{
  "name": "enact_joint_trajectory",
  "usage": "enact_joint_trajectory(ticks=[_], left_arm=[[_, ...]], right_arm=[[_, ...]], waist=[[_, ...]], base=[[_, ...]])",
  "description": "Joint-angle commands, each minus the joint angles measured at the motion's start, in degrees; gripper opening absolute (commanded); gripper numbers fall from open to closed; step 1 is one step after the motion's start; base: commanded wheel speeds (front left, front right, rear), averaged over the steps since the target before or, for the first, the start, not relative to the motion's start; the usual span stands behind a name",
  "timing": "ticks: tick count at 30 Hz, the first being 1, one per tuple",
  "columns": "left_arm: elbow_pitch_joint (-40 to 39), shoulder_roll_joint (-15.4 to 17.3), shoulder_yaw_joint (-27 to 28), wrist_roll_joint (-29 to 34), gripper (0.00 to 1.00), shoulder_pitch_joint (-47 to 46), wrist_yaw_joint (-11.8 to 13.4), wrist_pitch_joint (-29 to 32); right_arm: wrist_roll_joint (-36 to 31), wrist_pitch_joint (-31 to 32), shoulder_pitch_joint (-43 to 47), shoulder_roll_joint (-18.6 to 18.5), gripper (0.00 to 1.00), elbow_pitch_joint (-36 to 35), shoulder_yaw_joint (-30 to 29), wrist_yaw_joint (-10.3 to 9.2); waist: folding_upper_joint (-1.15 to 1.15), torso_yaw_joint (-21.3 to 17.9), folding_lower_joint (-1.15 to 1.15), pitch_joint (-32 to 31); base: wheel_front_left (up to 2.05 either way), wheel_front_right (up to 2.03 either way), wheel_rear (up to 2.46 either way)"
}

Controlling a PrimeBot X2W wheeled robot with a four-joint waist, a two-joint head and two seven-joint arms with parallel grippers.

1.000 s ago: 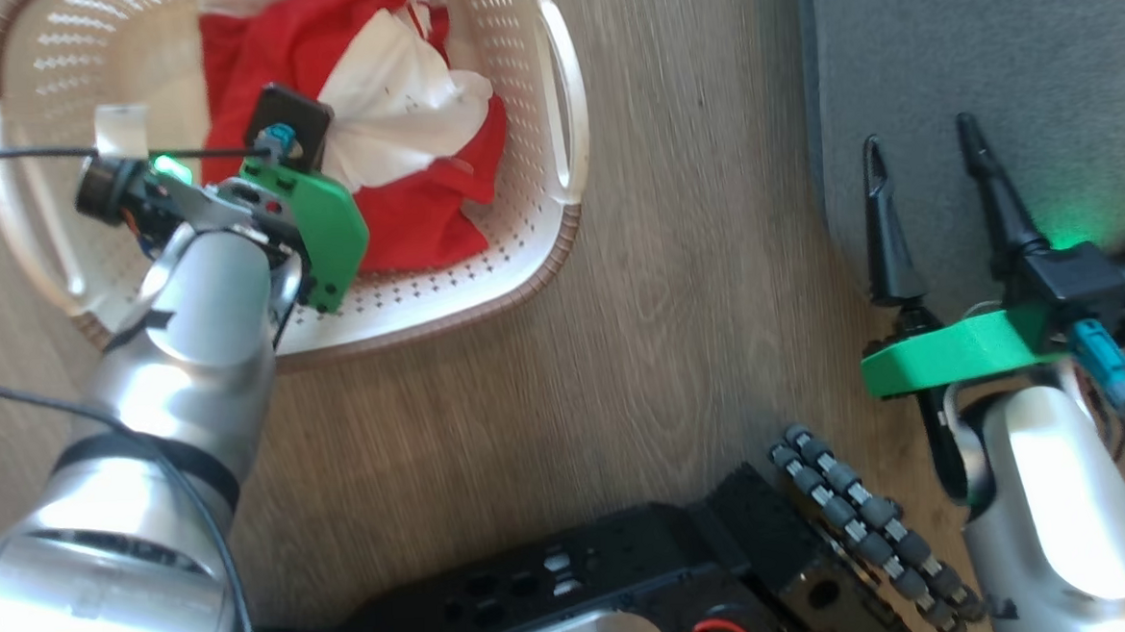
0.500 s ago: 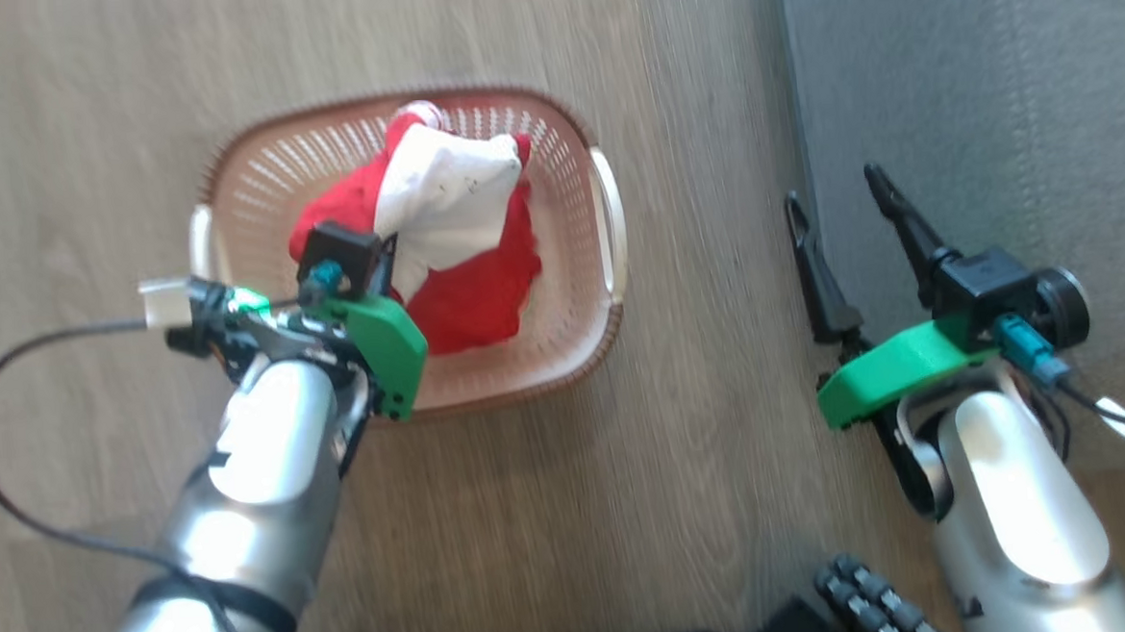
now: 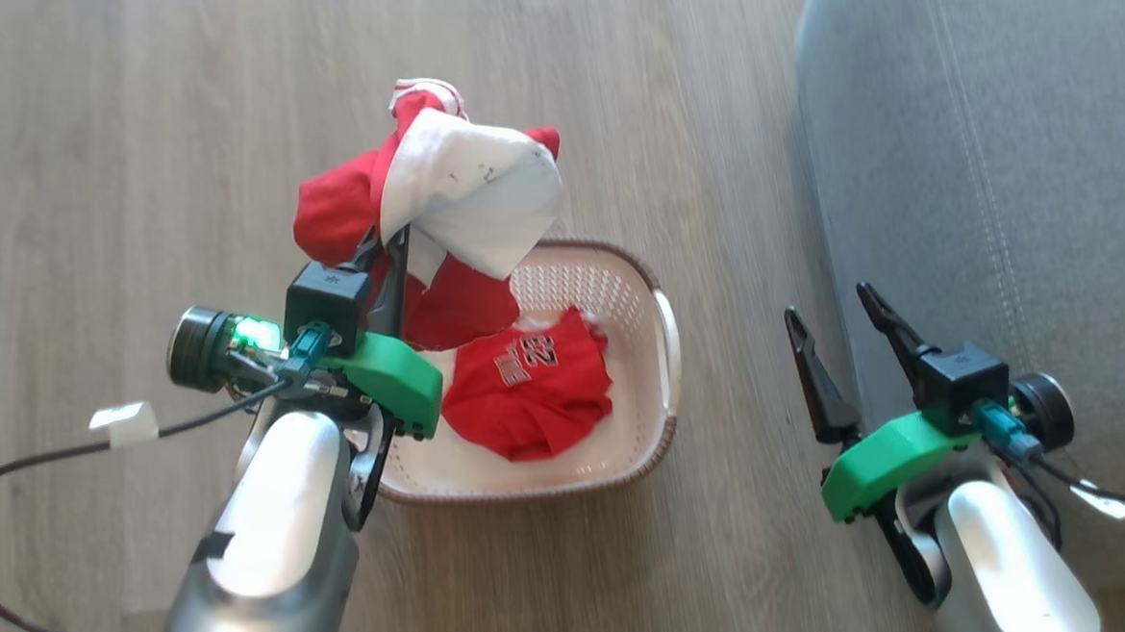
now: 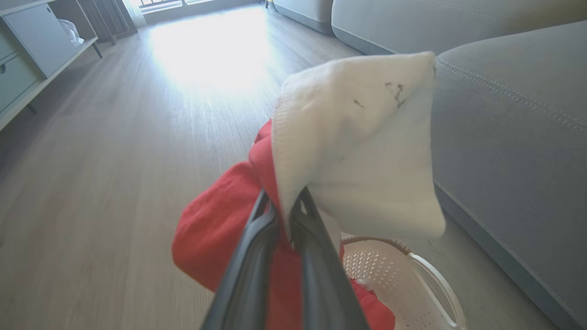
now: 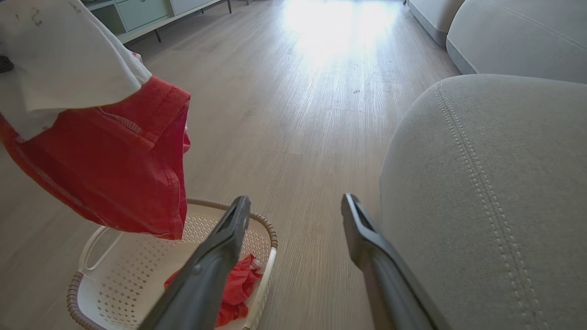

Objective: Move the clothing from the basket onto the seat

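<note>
Head view: left gripper (image 3: 386, 246) pinches the red-and-white garment (image 3: 479, 195) above the basket (image 3: 665, 349), where the jersey (image 3: 528, 395) lies; right gripper (image 3: 826, 300) gapes empty beside the seat (image 3: 996, 139); left wrist view: fingers narrow on the garment; right wrist view: fingers wide; carrying step, I judge; next, swing rightward over the seat and release.

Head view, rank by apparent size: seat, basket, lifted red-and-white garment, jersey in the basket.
1. Grey seat, though cropped.
2-3. Basket and lifted red-and-white garment look alike; the garment is raised nearer the camera, so unranked.
4. Red jersey.
</note>
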Motion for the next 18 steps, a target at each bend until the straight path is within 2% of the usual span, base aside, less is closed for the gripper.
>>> enact_joint_trajectory(ticks=[1, 9, 18], left_arm=[[-2.69, 0.95, 2.04, 0.64, 0.0, -0.56, 0.34, -0.79], [-15.3, 0.57, 4.84, 1.63, 0.0, 2.88, 0.88, -0.79], [-28.93, 0.1, 7.86, 1.78, 0.0, 5.44, 0.23, -0.8]], right_arm=[[-0.09, -0.06, 0.45, 0.13, 1.0, -1.4, 1.51, 0.16], [-0.35, -0.06, 2.85, 0.12, 1.0, -0.63, 1.75, 0.16], [0.24, -0.06, 5.32, 0.12, 1.0, -0.28, 2.72, 0.16]], waist=[[0.0, 1.91, 0.01, -3.08], [0.0, 3.17, 0.01, -9.01], [0.0, 3.01, 0.01, -13.13]], base=[[0.0, 0.0, 0.0], [0.0, 0.0, 0.0], [0.0, 0.0, 0.0]])
